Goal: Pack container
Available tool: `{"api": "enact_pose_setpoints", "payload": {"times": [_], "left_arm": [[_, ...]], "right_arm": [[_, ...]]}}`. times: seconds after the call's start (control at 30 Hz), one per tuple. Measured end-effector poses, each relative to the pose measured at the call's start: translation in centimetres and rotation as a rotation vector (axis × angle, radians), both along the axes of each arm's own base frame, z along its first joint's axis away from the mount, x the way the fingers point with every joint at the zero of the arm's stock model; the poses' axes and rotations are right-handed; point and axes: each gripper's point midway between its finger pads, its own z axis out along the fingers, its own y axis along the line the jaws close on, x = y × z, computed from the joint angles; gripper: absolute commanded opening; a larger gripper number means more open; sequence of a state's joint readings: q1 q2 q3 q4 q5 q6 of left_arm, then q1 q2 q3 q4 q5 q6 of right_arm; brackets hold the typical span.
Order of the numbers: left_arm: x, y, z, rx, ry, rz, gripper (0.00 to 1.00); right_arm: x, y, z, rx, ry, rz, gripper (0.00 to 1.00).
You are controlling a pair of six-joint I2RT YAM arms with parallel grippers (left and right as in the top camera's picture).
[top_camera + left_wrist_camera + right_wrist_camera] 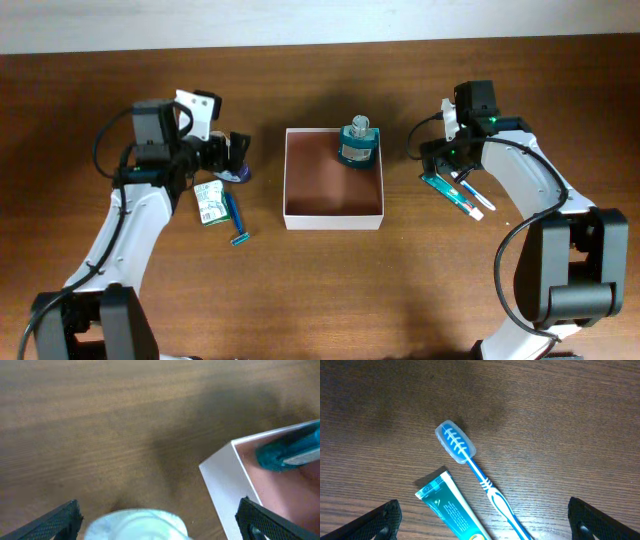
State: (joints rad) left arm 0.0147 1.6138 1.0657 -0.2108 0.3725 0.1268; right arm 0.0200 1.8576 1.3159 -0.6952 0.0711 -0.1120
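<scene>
Two arms over a brown wooden table [330,290], one on each side of the square shallow box with white walls and a reddish-brown inside [320,185].

The box sits at the centre of the overhead view, with a teal glass bottle [357,143] inside it at the upper right corner. At left of centre, the left gripper [159,504] has its fingers spread wide. A white rounded object [137,525] lies between them at the bottom edge of the wrist view, too blurred to identify. Below it on the table lie a green-and-white packet [210,203] and a blue razor [236,220]. At right, the right gripper [484,504] is also spread wide above a blue toothbrush with a clear head cap [470,462] and a teal toothpaste tube [452,510], which lie side by side.
</scene>
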Motion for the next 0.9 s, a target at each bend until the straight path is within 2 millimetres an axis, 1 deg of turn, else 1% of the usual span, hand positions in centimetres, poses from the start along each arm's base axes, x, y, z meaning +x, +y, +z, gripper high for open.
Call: {"api": "enact_pose_setpoints", "payload": {"times": [0.03, 0.17, 0.23, 0.27, 0.43, 0.5, 0.9], "left_arm": [[-0.2, -0.1, -0.5, -0.002, -0.002, -0.002, 1.00], [-0.4, -0.2, -1.1, -0.012, -0.021, -0.003, 1.00], [-0.6, -0.1, -0.9, -0.016, -0.042, 0.003, 1.00], [-0.8, 0.0, -0.4, -0.017, -0.059, 0.006, 0.99], [-0.8, 1.7, 1.5, -0.021, -0.109, 0.044, 1.00], [-0.8, 2.1, 1.6, -0.022, -0.110, 0.053, 1.00], [-0.8, 2.1, 1.7, -0.025, -0.112, 0.050, 1.00]], "right_arm": [[0.0, 0.0, 0.0, 0.000, 0.000, 0.000, 0.98], [0.0, 0.0, 0.0, 0.000, 0.000, 0.001, 0.99], [0.0, 0.0, 0.0, 0.000, 0.000, 0.001, 0.99], [0.0, 0.0, 0.0, 0.000, 0.000, 0.000, 0.99], [0.0, 0.0, 0.0, 0.000, 0.000, 0.001, 0.98], [0.0, 0.0, 0.0, 0.000, 0.000, 0.001, 0.99], [0.0, 0.0, 0.0, 0.000, 0.000, 0.000, 0.99]]}}
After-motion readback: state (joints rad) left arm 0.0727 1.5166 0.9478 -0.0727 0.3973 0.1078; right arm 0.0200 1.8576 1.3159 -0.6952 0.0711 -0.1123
